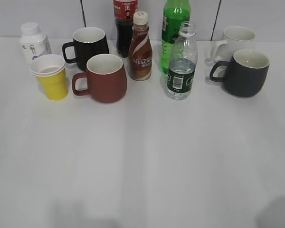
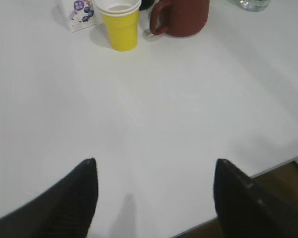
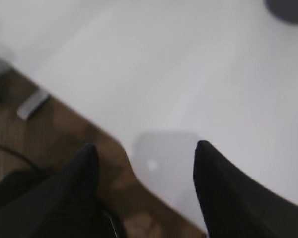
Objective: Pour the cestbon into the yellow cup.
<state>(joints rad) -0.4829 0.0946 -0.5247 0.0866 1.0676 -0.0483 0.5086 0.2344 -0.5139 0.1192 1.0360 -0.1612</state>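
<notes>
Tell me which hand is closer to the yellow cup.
Left. The left hand faces the yellow cup across bare table; the right hand hangs over the table edge, cup out of its view.

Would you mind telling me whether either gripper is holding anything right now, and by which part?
Nothing is held. The left gripper and right gripper are both open over bare table, far from the water bottle.
</notes>
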